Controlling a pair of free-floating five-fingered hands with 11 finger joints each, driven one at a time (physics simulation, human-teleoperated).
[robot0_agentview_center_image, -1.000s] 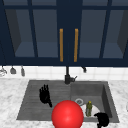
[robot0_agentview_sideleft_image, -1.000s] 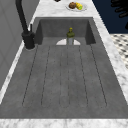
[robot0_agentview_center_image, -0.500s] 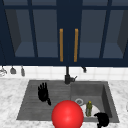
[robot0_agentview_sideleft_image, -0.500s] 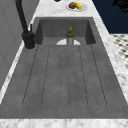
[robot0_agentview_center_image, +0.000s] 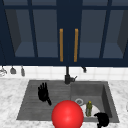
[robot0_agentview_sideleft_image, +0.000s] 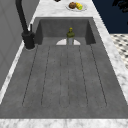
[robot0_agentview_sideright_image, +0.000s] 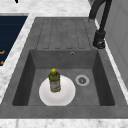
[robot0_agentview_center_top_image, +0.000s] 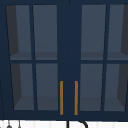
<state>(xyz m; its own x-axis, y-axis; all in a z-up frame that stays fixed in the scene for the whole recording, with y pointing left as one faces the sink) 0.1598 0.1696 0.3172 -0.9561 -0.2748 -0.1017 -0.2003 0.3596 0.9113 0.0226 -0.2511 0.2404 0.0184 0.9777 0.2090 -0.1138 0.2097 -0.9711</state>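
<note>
Left hand: hangs above the ribbed draining board in the front view, fingers straight and pointing up, holding nothing.
Right hand: low at the front edge of the sink, just right of the plate in the front view; it shows as a dark rounded shape, and whether its fingers are spread or curled cannot be told.
Bottle: green with a yellow cap, standing upright on the plate; it carries a pale label whose writing is too blurred to read.
Plate: white and round, flat on the basin floor, just beside the drain.
Sink basin: dark grey and deep, holding the plate and bottle.
Red ball: large and glossy, in the front view's foreground between the two hands.
Tap: black, on the back rim where basin meets draining board.
Counter: white marble, with a dish of fruit at its far end in the left side view.
Wall cabinet: navy with glass doors and two orange handles.
</note>
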